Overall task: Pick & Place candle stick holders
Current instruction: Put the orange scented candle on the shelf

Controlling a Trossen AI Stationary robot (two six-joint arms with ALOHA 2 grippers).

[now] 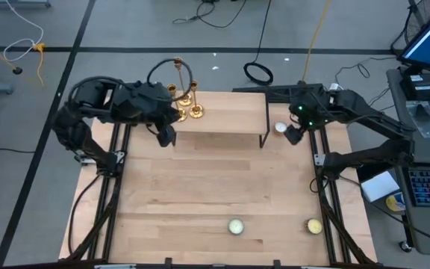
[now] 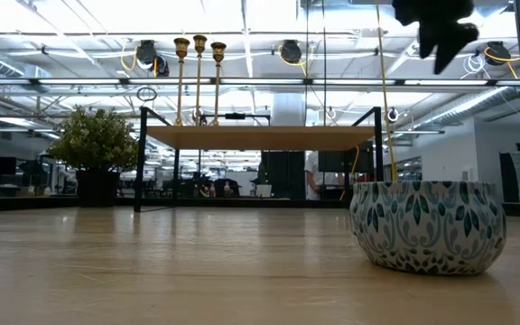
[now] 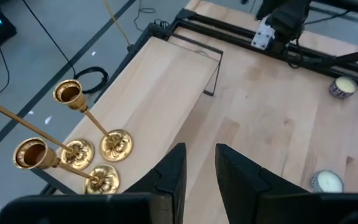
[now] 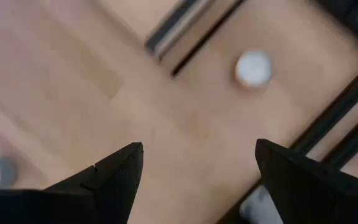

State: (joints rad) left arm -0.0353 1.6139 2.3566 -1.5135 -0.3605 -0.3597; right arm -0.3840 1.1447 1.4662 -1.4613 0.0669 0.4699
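Three gold candle stick holders (image 1: 187,101) stand upright on their round bases at the left end of a raised wooden shelf (image 1: 226,116). They show against the ceiling in the low view (image 2: 199,77) and close up in the left wrist view (image 3: 101,146). My left gripper (image 1: 166,136) hangs just in front of the shelf's left end, on the near side of the holders. Its fingers (image 3: 199,165) stand a little apart with nothing between them. My right gripper (image 1: 294,135) hovers off the shelf's right end, its fingers (image 4: 197,168) wide open over bare table.
A small white tealight (image 1: 281,128) lies beside the shelf's right leg, under my right gripper (image 4: 253,67). Two more tealights (image 1: 235,226) (image 1: 313,226) sit near the front edge, one in a patterned cup (image 2: 427,226). A green plant (image 2: 97,144) stands at the far left. The table's middle is bare wood.
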